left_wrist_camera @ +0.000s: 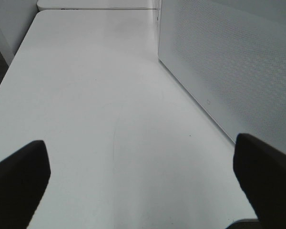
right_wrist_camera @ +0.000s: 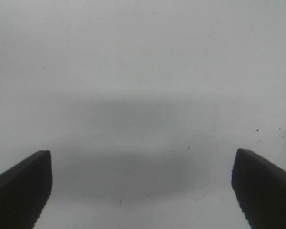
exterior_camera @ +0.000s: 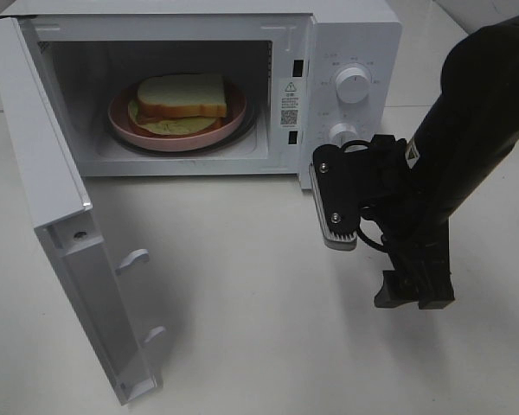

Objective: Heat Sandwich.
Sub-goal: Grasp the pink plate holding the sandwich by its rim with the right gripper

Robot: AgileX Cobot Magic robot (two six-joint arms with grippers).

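Exterior high view puts the sandwich (exterior_camera: 183,97) inside the microwave (exterior_camera: 346,35), lying on a pink plate (exterior_camera: 125,125) that sits in the middle of the cavity floor. White bread faces up and pale filling shows at the near edge. Nothing touches the sandwich or the plate.

The door (exterior_camera: 35,173) stands wide open, hinged at the left of the cavity and swung out over the counter (exterior_camera: 242,303). The control panel to the right of the cavity carries 2 knobs, an upper knob (exterior_camera: 354,86) and a lower knob (exterior_camera: 342,134).

The right arm hangs in front of that panel, low over the counter. Its own camera shows the right pincer (right_wrist_camera: 141,181) spread wide with only bare counter between the tips, so it holds nothing. The left arm is out of the high view. Its camera shows the left pincer (left_wrist_camera: 140,171) also spread wide and empty, above the counter, with a white dotted panel close by that is probably the outer face of the door.

Loading looks done, so the step in hand is likely shutting the door. That calls for a push on the door's outer face, swinging it until it latches, with the right arm kept out of its arc. Only then would a knob need turning to start the heat.
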